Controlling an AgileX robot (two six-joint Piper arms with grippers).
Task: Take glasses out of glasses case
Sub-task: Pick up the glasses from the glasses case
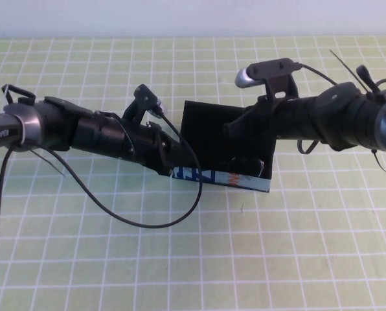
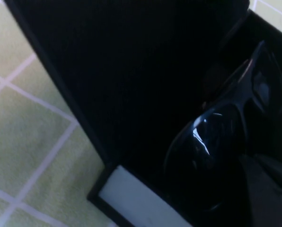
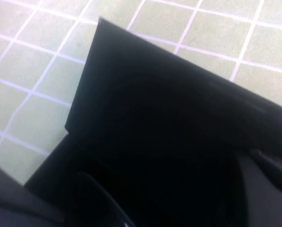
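Note:
The black glasses case (image 1: 209, 123) lies open at the table's middle, its flap lid laid back and its light blue printed front strip (image 1: 225, 178) facing me. The black glasses (image 2: 226, 127) lie inside it, lenses dark and glossy; in the high view only a shiny dark part of the glasses (image 1: 248, 167) shows behind the strip. My left gripper (image 1: 169, 165) is at the case's left front corner. My right gripper (image 1: 235, 135) reaches in from the right, low over the case's inside. The right wrist view shows the black flap lid (image 3: 169, 94) close up.
The table is covered by a green mat with a white grid (image 1: 180, 259). A black cable (image 1: 141, 220) loops from the left arm over the mat in front of the case. The right arm's wrist camera (image 1: 264, 71) stands above the case.

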